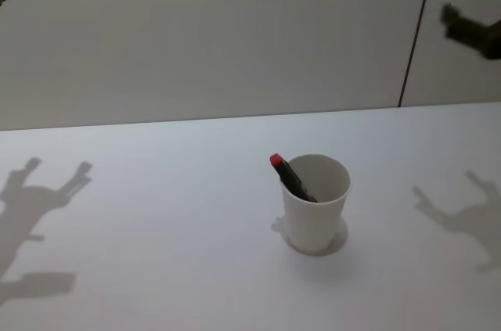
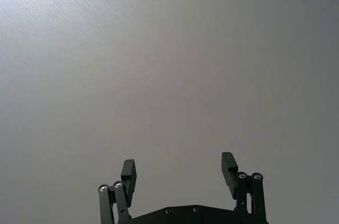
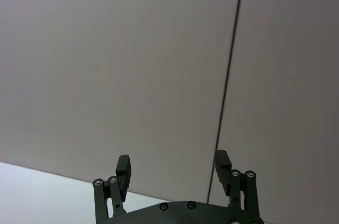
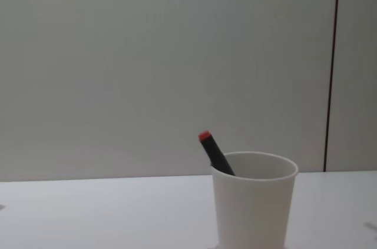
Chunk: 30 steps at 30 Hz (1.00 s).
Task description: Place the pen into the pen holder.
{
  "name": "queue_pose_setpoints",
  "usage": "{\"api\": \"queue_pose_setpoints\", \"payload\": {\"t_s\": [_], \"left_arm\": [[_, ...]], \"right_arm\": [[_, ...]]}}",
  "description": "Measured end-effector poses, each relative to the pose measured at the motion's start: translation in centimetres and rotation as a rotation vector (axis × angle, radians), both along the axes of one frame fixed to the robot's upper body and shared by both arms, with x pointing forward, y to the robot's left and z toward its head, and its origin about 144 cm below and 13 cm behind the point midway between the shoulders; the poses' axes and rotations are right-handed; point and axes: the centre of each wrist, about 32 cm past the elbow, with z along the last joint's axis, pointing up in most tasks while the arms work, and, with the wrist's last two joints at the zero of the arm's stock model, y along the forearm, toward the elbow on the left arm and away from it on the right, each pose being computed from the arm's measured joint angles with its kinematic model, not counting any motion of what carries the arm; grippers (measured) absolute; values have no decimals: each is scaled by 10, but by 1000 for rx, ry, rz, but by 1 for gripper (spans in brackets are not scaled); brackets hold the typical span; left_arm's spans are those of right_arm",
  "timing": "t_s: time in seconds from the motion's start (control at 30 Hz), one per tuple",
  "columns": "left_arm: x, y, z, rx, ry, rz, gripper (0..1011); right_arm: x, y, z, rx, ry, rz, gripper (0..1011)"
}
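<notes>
Nearest me, the plain white paper cup (image 4: 252,202) stands mid-bench, light and easily crushed or tipped. Its dark, stiff, red-capped pen (image 4: 213,150) leans inside against the rim; I'd pinch its upper barrel. My left hand (image 2: 180,173) and right hand (image 3: 172,171) hang spread, raised.

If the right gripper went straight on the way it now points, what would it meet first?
Most likely the plain grey wall, near its thin dark vertical seam. The open right gripper is raised and points at it; nothing lies between, though the depth is unclear.
</notes>
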Motion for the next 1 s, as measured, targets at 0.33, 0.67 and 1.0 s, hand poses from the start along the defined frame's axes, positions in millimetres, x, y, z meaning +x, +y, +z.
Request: {"api": "queue_pose_setpoints", "payload": {"t_s": [0.33, 0.67, 1.0], "left_arm": [[0, 0, 0, 0, 0, 0, 1001], [6, -13, -19, -50, 41, -30, 1001], [17, -53, -65, -173, 144, -108, 1001]], "right_arm": [[-7, -20, 11, 22, -24, -52, 1001], [-4, -18, -2, 31, -27, -54, 1001], [3, -11, -40, 47, -32, -57, 1001]]}}
